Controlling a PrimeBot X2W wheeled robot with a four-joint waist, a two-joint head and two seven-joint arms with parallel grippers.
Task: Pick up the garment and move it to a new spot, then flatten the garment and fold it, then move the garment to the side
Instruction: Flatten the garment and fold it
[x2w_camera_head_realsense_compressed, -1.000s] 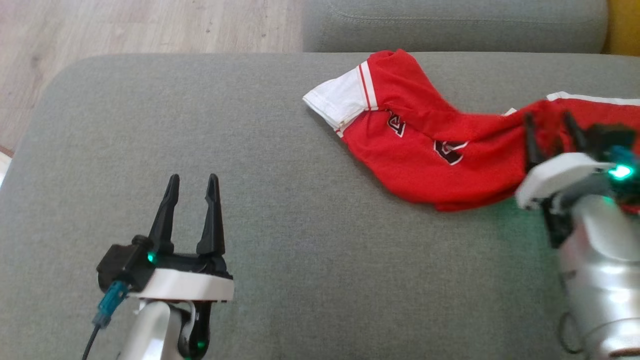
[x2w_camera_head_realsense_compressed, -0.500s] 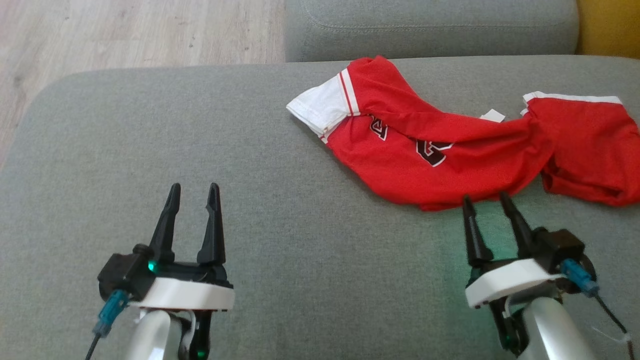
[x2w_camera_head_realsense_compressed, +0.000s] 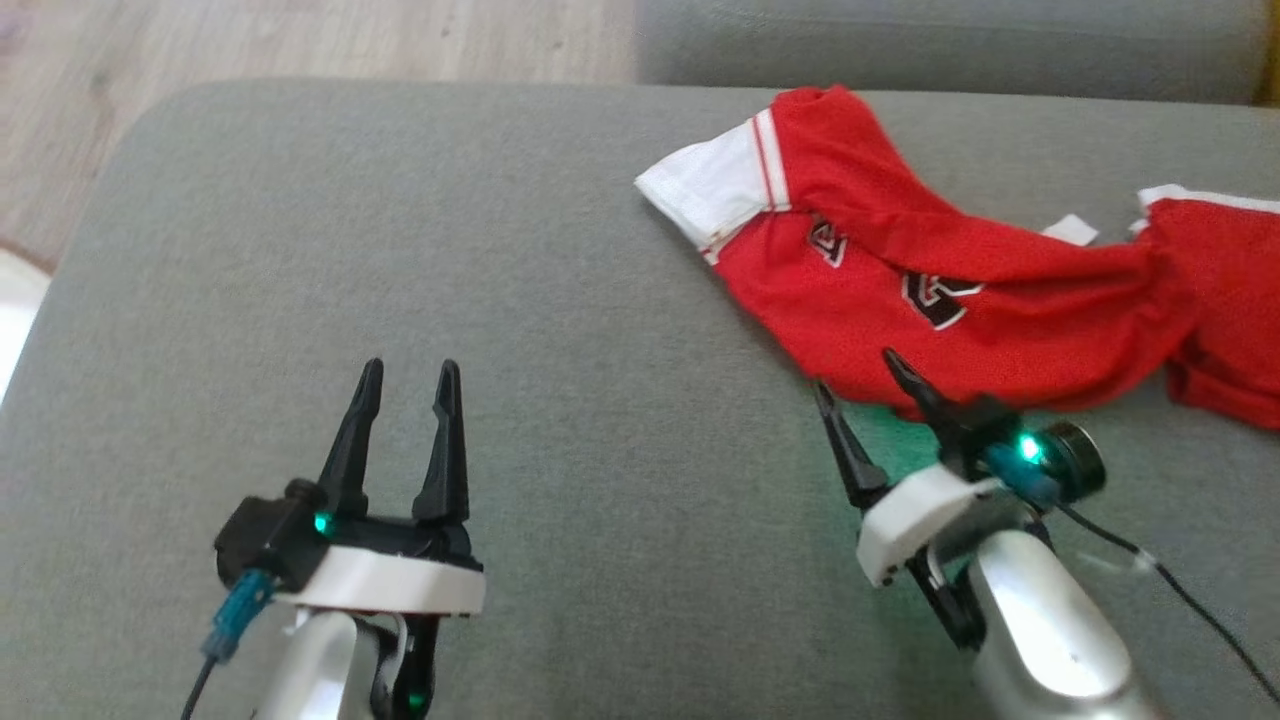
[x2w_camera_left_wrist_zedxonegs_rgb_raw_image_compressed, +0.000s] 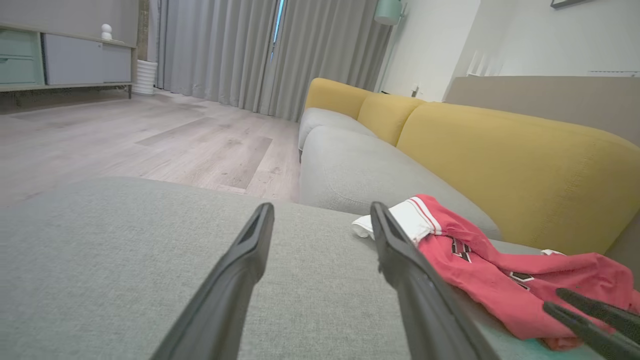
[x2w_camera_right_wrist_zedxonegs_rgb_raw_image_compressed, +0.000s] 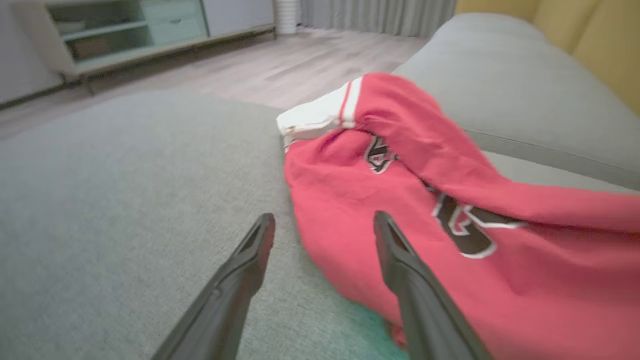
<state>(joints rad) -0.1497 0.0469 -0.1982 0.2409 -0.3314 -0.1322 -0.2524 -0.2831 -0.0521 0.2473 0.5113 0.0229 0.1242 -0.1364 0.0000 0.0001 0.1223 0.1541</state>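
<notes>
- The crumpled red jersey garment (x2w_camera_head_realsense_compressed: 1010, 335), with a white striped sleeve band (x2w_camera_head_realsense_compressed: 705, 185) and dark lettering (x2w_camera_head_realsense_compressed: 935, 298), lies on the far right part of the grey fabric sofa cushion (x2w_camera_head_realsense_compressed: 500, 250). Its right portion runs past the edge of the head view.
- The right gripper (x2w_camera_head_realsense_compressed: 854, 372) has its two fingers spread and holds nothing. The tips sit at the garment's near edge. In the right wrist view, one finger overlaps red cloth and the other stands over bare cushion. Contact with the cloth cannot be confirmed.
- The left gripper (x2w_camera_head_realsense_compressed: 410, 368) is likewise spread and empty. It sits above bare cushion, well apart from the garment.
- Handling, as a judgement: the garment is light, soft and limp, and not fragile. It is expected to drape, bunch and trail when lifted. The grey upholstery may drag on it.
- Recommended hold: pinch the near folded edge directly ahead of the right gripper, taking enough layers that the cloth does not slip out. For flattening, the white sleeve band probably gives the left gripper a thicker, firmer seam to hold.
</notes>
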